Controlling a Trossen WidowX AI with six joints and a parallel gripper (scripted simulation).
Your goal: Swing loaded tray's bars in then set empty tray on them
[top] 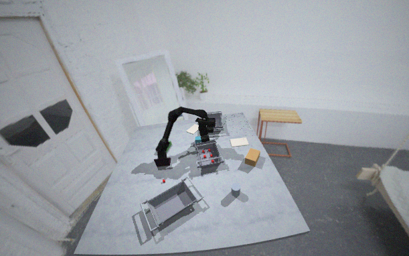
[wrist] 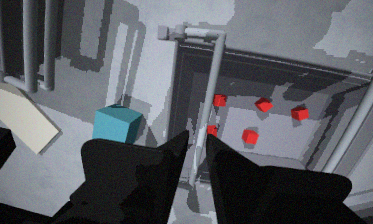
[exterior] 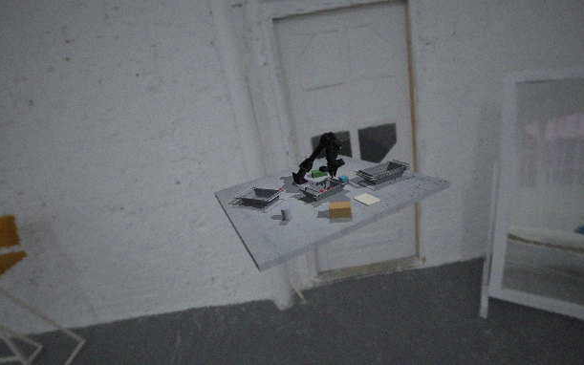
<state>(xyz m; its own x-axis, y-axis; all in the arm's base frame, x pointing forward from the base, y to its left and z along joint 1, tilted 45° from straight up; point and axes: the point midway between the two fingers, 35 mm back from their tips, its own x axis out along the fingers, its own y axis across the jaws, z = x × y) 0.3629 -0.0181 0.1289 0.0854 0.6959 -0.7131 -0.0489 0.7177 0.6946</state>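
Note:
The loaded grey tray [top: 205, 147] [exterior: 326, 193] [wrist: 182, 80] holds several red blocks [top: 205, 156] [wrist: 250, 136]. In the wrist view its left wire bar [wrist: 212, 85] leans inward over the tray from its pivot. The other bar [wrist: 354, 120] runs along the right end; its exact swing is unclear. My gripper [top: 205, 139] [exterior: 333, 176] [wrist: 197, 136] is narrowly open at the left end, its fingertips either side of the left bar, with a gap showing. One empty grey tray [top: 171, 208] [exterior: 256, 196] stands apart; another grey tray [top: 216, 118] [exterior: 380, 173] stands beyond my gripper, partly hidden.
A teal block [top: 198, 139] [exterior: 343, 178] [wrist: 117, 124] is beside the loaded tray. An orange box [top: 252, 157] [exterior: 340, 210], a grey cylinder [top: 235, 189] [exterior: 286, 214], cream plates [top: 239, 142] [top: 193, 129] [wrist: 24, 117], a green block [exterior: 318, 173] and a loose red block [top: 164, 181] are around.

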